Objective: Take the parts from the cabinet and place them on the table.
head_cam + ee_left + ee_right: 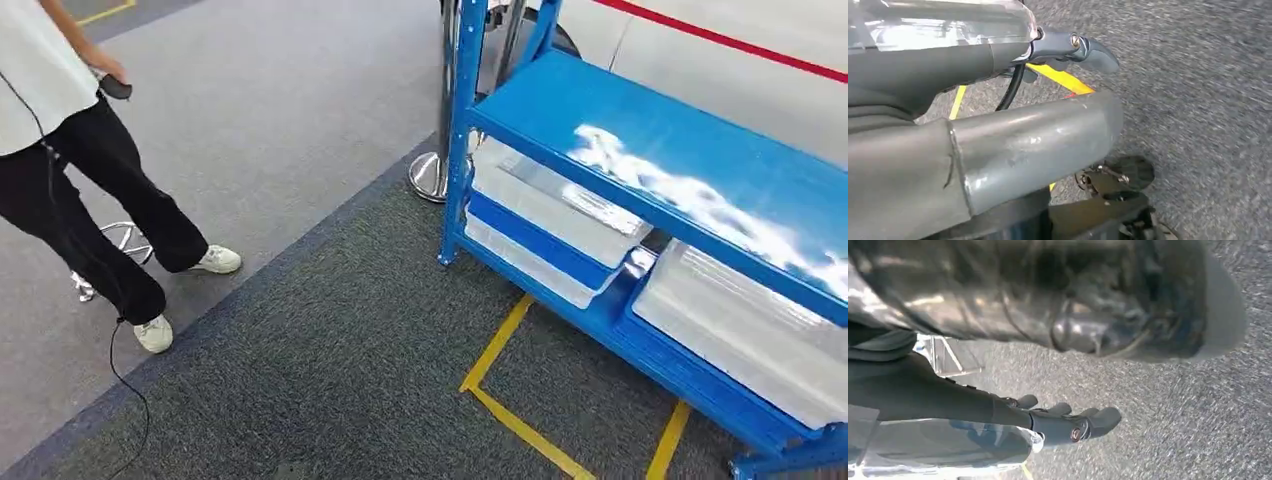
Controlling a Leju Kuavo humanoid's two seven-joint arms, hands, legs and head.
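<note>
Parts bins, clear lidded plastic boxes (560, 205), sit on the lower shelves of the blue metal cabinet (640, 130), one stacked level above another, with a larger clear box (745, 325) just beside them on the cabinet's lowest shelf. The cabinet's top shelf glares white under the light. Yellow tape lines (500, 380) mark the dark grey carpet floor (340, 360) at the cabinet's foot. A chrome barrier post base (430, 175) stands behind the cabinet's corner upright. Well apart from the cabinet, a person in black trousers and white shoes (90, 200) stands on the lighter carpet, a small dark object in hand. The left robot hand (1068, 50) hangs over the carpet, fingers extended and holding nothing. The right robot hand (1068, 422) likewise hangs with fingers straight and empty.
</note>
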